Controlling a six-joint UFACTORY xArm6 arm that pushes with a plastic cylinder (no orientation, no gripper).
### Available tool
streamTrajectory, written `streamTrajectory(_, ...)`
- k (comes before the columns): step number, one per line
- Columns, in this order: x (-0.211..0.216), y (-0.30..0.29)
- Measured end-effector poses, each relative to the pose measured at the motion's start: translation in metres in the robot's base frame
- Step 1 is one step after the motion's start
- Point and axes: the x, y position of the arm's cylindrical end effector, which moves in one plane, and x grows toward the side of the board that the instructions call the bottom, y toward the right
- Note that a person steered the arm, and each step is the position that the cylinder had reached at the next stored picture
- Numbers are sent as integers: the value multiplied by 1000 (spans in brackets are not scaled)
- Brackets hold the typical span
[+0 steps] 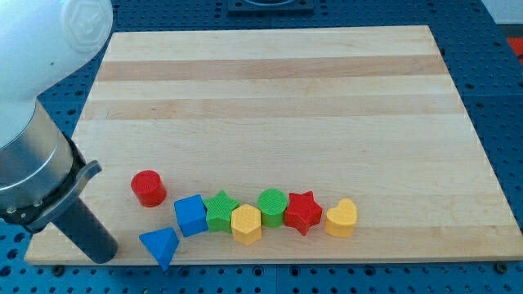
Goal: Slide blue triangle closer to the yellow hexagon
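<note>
The blue triangle (pixel 160 244) lies near the board's bottom edge at the lower left. The yellow hexagon (pixel 246 223) sits to its right and slightly higher, in a row of blocks. My tip (pixel 102 253) is at the end of the dark rod at the view's lower left, resting just left of the blue triangle with a small gap between them. The blue cube (pixel 190 216) stands between the triangle and the hexagon, just up and right of the triangle.
A red cylinder (pixel 149 188) sits above the triangle. The row holds a green star (pixel 221 210), green cylinder (pixel 272 206), red star (pixel 303 212) and yellow heart (pixel 341 218). The wooden board (pixel 278 98) lies on a blue perforated table. The arm's body fills the view's left.
</note>
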Motion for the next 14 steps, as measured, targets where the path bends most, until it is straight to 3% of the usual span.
streamTrajectory(8,-20,94)
streamTrajectory(12,-3,70)
streamTrajectory(14,0,100)
